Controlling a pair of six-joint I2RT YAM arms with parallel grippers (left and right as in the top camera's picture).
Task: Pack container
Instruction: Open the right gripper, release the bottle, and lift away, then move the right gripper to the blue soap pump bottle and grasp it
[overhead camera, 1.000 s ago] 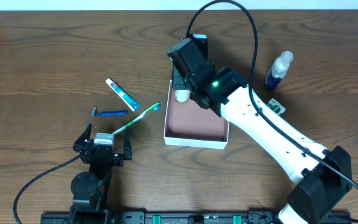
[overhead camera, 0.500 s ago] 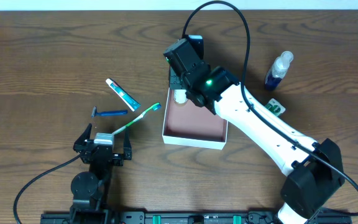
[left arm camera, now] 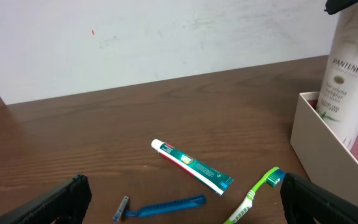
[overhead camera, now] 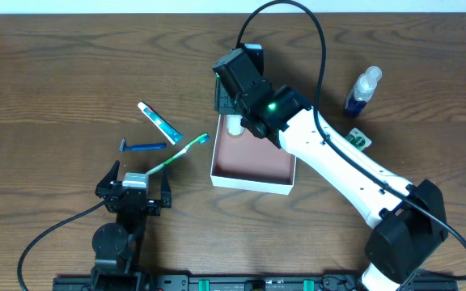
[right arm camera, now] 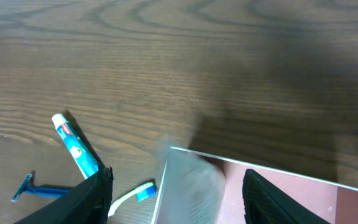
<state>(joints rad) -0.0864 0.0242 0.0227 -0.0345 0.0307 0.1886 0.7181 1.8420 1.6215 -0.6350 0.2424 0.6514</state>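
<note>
Left gripper (overhead camera: 136, 187) nearest, fingers wide apart, holding nothing. Past it on the table (overhead camera: 55, 81): toothbrush (overhead camera: 180, 152), razor (overhead camera: 144, 147), toothpaste (overhead camera: 159, 122). Box (overhead camera: 253, 155) mid-table, just right of the toothbrush head; shampoo bottle (overhead camera: 235, 124) upright in its far-left corner. Right gripper (right arm camera: 178, 190) spread around the bottle top, gap on both sides. Spray bottle (overhead camera: 361, 90) far right.

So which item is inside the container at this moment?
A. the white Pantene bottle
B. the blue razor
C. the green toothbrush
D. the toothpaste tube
A: the white Pantene bottle stands upright inside the container, against its wall, while the toothpaste tube, blue razor and green toothbrush lie on the table outside it.
</note>
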